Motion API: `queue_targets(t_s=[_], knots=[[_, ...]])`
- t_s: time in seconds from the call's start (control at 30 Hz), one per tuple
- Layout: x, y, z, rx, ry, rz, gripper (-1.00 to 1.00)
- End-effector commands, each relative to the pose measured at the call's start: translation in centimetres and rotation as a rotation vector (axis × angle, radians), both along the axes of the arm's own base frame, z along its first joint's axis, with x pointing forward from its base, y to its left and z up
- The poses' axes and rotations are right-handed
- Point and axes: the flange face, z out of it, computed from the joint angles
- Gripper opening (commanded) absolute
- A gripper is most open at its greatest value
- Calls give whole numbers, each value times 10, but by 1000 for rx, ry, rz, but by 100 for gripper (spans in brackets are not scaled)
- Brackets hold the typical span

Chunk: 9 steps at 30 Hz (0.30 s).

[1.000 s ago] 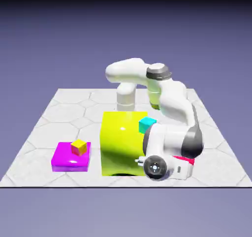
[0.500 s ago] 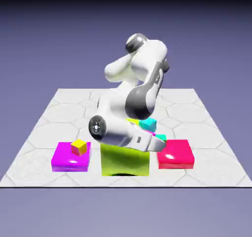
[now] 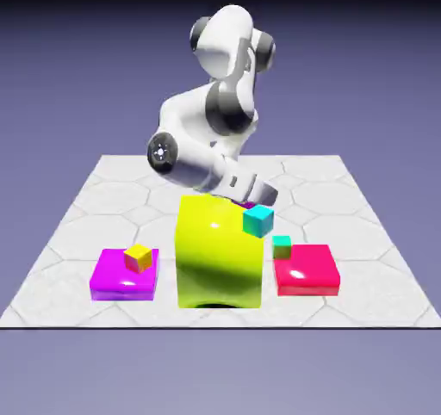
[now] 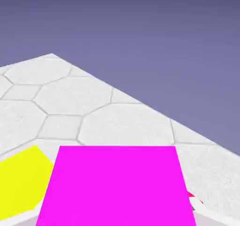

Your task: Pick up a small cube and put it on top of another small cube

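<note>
Currently: gripper [image 3: 256, 200] clamped on purple cube [image 4: 116, 186], cyan cube [image 3: 257, 220] just below; off-centre release risks it toppling

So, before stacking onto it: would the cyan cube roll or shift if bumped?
Flat-faced, the cyan cube should not roll. It is tiny beside the big yellow block, so probably light; a sideways bump might well slide it.

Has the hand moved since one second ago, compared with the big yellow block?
Yes. The hand was low at the yellow block's front right corner; now it is raised behind the block's top, by the cyan cube.
</note>
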Motion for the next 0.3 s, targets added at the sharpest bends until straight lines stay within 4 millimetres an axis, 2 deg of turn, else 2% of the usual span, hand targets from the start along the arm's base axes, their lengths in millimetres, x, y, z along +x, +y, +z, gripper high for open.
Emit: queue_targets(t_s=[0.0,0.17,0.2,0.23,0.27], knots=[[-4,5,-8,2,-1,-2,-100],[-31,28,-48,1,0,-1,-100],[-31,28,-48,1,0,-1,100],[-31,28,-48,1,0,-1,100],[-24,23,-40,2,0,-2,100]])
